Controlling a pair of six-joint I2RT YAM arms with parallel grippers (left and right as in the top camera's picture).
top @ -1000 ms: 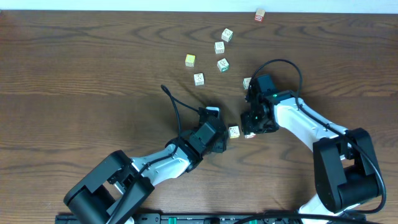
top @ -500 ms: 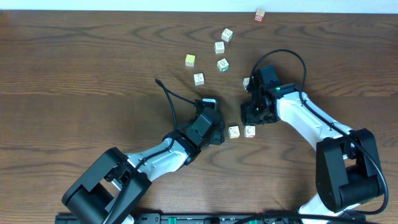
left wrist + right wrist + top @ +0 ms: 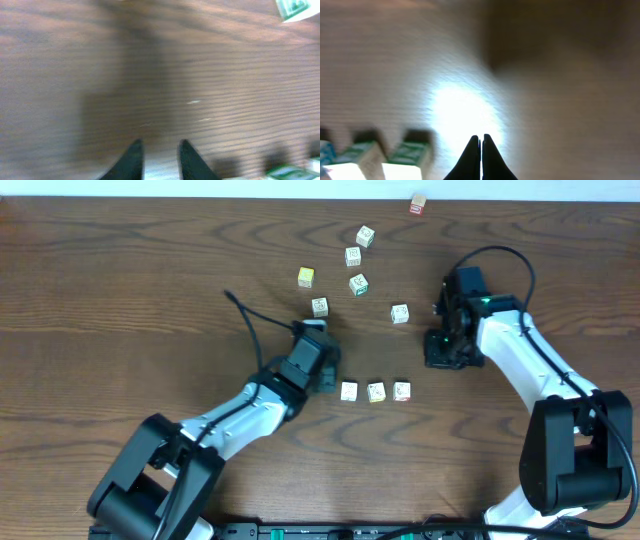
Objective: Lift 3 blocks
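Wood, dark and heavily grained, made up the worktop [image 3: 120, 290]. Nearest me, three small pale blocks sat on it in a neat row running left to right: the whitish block [image 3: 349, 391], the yellow-printed block [image 3: 376, 391] and the red-edged block [image 3: 402, 390]. They were square-cornered with printed faces, all resting flat, and none was gripped.

Just beyond the whitish end hung the left tool [image 3: 325, 378], black, its fingers a narrow gap apart with nothing between them. The right tool [image 3: 443, 352] stood beyond the red-edged end and farther off, its fingers pressed together and empty.

The row lay across the space between them, slightly to my side of both. I judged the left arm the nearer, with the whitish block its natural first pick.

Farther back, a lone white cube [image 3: 400, 313] sat apart. Beyond it was a loose scatter that included a yellow-green cube [image 3: 306, 277], and a reddish cube [image 3: 418, 204] lay at the far edge.
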